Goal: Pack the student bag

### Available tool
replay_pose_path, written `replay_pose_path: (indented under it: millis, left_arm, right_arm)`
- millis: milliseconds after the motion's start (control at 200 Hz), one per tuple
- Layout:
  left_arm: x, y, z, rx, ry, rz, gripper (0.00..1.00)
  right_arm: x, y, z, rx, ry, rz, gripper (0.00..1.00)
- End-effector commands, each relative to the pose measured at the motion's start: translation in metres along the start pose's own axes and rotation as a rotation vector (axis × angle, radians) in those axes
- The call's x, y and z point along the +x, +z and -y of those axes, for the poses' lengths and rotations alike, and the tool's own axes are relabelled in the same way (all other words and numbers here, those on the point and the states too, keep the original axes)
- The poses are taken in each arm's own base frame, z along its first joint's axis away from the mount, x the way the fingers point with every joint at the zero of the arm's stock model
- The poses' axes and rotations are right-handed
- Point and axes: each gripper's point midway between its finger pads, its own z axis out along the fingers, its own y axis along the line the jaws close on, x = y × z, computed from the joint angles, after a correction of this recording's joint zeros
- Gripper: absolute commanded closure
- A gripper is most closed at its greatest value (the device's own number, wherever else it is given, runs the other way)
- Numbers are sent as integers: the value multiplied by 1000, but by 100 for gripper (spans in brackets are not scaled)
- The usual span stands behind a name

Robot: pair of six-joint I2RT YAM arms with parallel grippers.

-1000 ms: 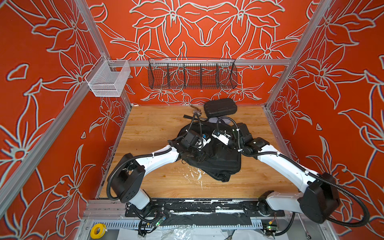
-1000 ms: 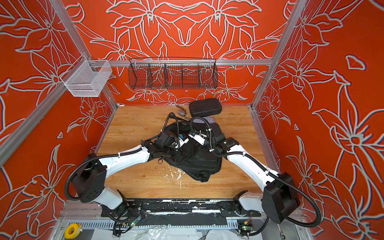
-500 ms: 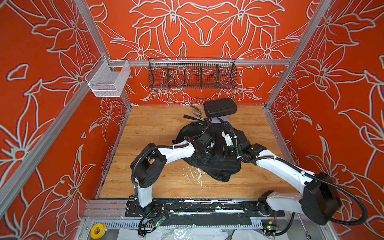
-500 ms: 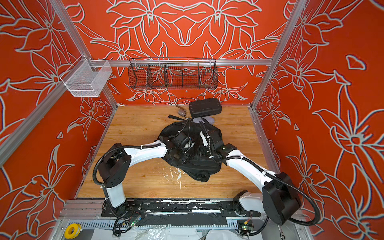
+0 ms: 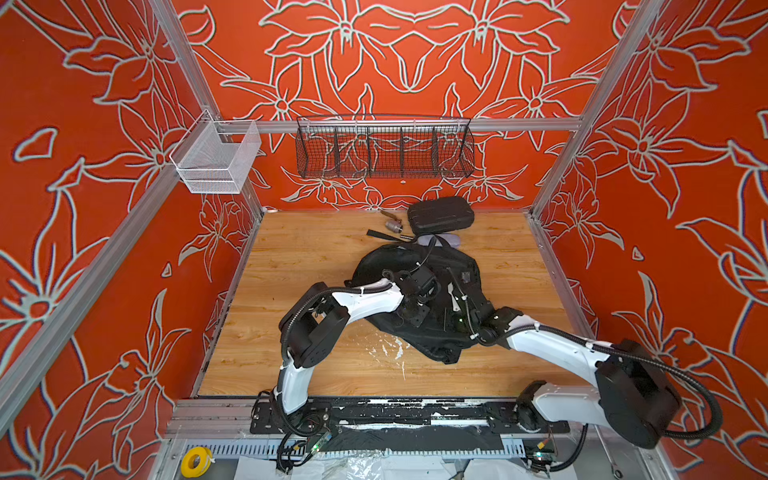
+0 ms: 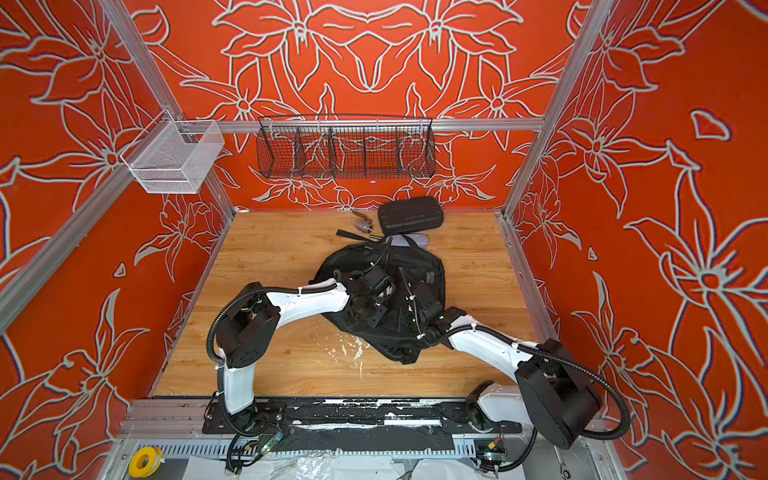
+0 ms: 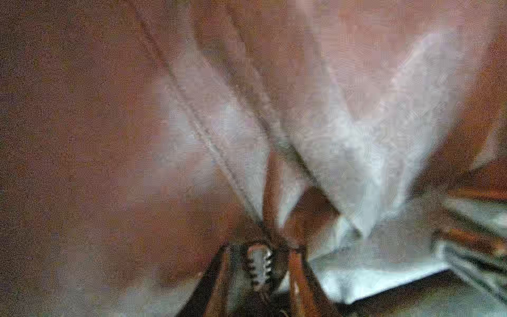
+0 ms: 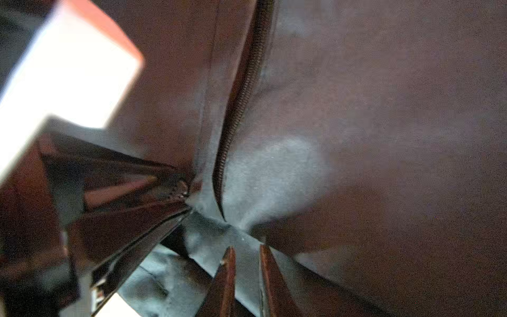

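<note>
Step in hand: opening up the student bag [image 5: 432, 340], nothing packed yet by the look of it. The bag is soft, floppy black fabric, slumped flat mid-table on the wood-grain table [image 5: 307, 270], both arms down on it. The left gripper [image 7: 260, 249] is pressed into the cloth beside a stitched seam [image 7: 197, 123]. Its fingers are narrow, but the view is too blurry, so can't tell if they actually pinch anything. The right gripper [image 8: 247, 252] has its fingers close together with a fold of fabric between them, just below the end of the coil zipper [image 8: 241, 96], so it's holding the bag. Next move likely needs one side pinned while the other pulls the zipper edges apart. The rigid ribbed black case [image 5: 440, 215] lies behind the bag, near the back wall.
</note>
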Motion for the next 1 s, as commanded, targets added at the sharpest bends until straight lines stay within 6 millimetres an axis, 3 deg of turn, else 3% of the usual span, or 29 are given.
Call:
replay_pose_path:
  millis: [0,270,465,766,861,946,996]
  left_arm:
    - [25,15,-9,-45,-19,-103,73]
    - [12,-10,-9,-43,-4,-23,100]
    - [-3,-30,-28,-31,-80,54,100]
    - [0,-44,-63,-14,-210,105,100]
    - [-2,-45,-56,68,-226,111,100]
    - [-3,-45,-40,130,-224,87,70]
    - [-4,-44,-29,143,-197,76,61]
  right_arm:
    - [13,11,11,32,57,-25,81]
    - [33,26,32,117,71,-96,83]
    - [39,30,38,139,60,-112,85]
    - [45,32,42,158,42,-131,87]
    - [45,33,39,139,26,-124,87]
    - [46,35,38,135,17,-125,86]
    - [46,36,37,134,16,-129,86]
